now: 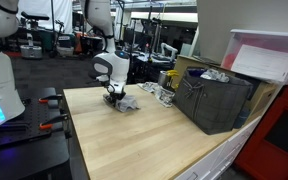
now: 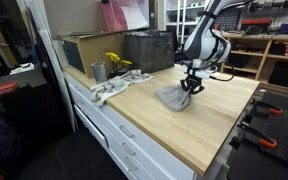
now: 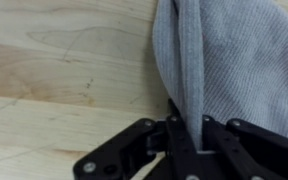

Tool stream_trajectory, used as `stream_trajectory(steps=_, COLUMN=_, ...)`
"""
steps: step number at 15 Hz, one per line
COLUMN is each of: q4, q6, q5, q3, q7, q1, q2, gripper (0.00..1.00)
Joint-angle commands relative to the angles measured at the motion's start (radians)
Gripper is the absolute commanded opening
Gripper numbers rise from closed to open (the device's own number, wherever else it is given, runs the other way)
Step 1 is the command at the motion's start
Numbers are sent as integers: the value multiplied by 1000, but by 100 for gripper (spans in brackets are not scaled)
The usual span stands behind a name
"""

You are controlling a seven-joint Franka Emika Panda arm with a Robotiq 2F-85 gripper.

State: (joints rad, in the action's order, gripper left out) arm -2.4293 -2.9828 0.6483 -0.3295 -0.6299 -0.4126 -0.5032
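A grey knitted cloth (image 3: 219, 60) lies partly on the light wooden tabletop (image 3: 54, 70). My gripper (image 3: 191, 128) is shut on a fold of the cloth, which runs up between the black fingers in the wrist view. In both exterior views the gripper (image 1: 114, 95) (image 2: 191, 86) stands low over the table, with the grey cloth (image 1: 128, 103) (image 2: 174, 97) hanging from it and resting on the wood beside it.
A dark grey crate (image 1: 216, 100) (image 2: 149, 50) stands at the table's back. A metal cup (image 2: 98, 71), yellow items (image 2: 115, 62) and a pale rag (image 2: 108, 90) lie beside it. A cardboard box (image 2: 84, 50) and red-handled clamps (image 1: 50, 124) (image 2: 267, 142) are near the edges.
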Motion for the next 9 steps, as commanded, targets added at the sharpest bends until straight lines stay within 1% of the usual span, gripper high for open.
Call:
stream_trajectory(steps=1, q4=-85, q6=131, q5=-45, q3=36, q7=-32, q1=27, q2=140, gripper=2)
stream_trajectory(steps=2, q4=-74, q6=202, q5=21, q3=102, q7=26, q1=98, q2=172, gripper=2)
stream_trajectory(steps=3, q4=-69, q6=262, q5=17, q3=129, q7=28, q1=116, q2=196, gripper=2)
stream_trajectory(steps=5, q4=-38, q6=379, q5=-8, q3=219, q7=-8, q1=182, q2=223, gripper=2)
stream_trajectory(steps=7, q4=3, q6=481, q5=4, q3=274, q7=-14, q1=217, q2=236, gripper=2)
stream_trajectory(steps=9, q4=44, q6=550, q5=6, q3=318, q7=-27, q1=245, q2=230, gripper=2)
